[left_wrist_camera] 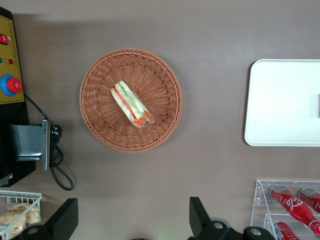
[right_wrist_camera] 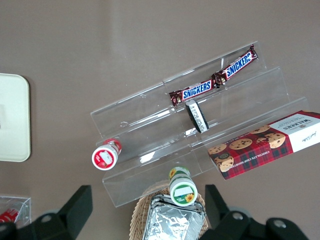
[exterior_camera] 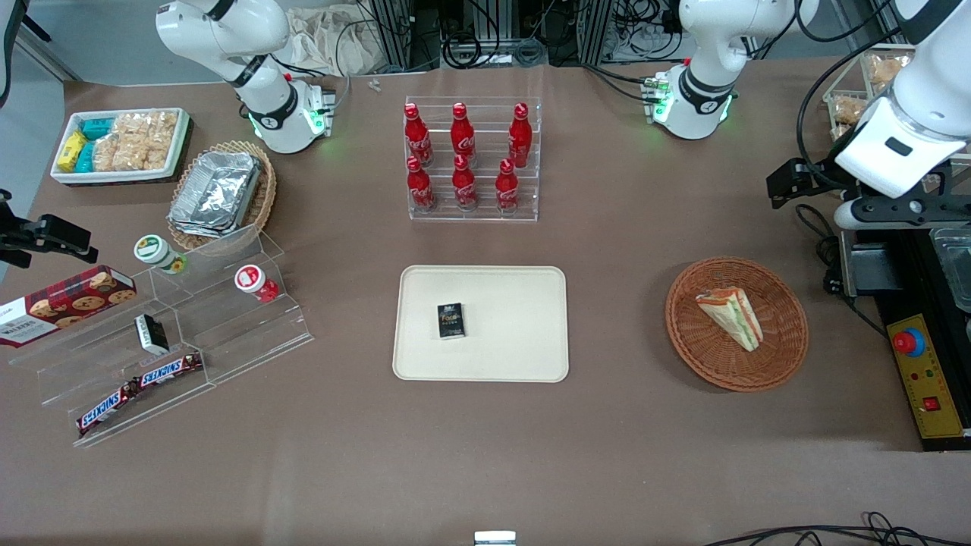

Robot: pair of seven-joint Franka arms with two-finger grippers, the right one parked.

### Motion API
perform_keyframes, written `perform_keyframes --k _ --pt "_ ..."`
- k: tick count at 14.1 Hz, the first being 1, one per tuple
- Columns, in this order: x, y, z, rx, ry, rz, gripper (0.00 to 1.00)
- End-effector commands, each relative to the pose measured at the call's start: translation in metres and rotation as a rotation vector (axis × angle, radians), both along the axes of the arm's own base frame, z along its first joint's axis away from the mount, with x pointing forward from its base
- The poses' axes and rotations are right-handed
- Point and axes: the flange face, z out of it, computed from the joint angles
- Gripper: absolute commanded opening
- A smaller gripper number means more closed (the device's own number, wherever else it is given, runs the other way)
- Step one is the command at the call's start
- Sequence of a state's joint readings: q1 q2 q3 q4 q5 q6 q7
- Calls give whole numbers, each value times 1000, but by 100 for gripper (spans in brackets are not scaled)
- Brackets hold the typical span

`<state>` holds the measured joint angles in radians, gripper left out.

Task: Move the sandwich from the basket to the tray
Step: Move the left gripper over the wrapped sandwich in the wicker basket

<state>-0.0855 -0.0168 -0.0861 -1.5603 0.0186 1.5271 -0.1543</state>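
The sandwich, a clear-wrapped wedge with green and orange-red layers, lies in the reddish-brown wicker basket. Both also show in the left wrist view, the sandwich in the middle of the basket. The cream tray lies flat mid-table, beside the basket toward the parked arm's end; its edge shows in the left wrist view. My left gripper hangs high above the table, beside the basket toward the working arm's end. It is open and empty.
A small black box lies on the tray. A clear rack of red cola bottles stands farther from the front camera than the tray. A yellow emergency-stop box and black cables lie by the basket. Clear snack steps stand toward the parked arm's end.
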Motion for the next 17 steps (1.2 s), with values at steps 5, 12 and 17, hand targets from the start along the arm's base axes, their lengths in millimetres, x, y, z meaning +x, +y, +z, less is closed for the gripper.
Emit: perform_keyframes --k 5,12,17 --pt "0 5 3 2 25 29 100" --pt "6 27 -15 -81 65 216 100" --pt "10 50 -54 -66 90 312 100"
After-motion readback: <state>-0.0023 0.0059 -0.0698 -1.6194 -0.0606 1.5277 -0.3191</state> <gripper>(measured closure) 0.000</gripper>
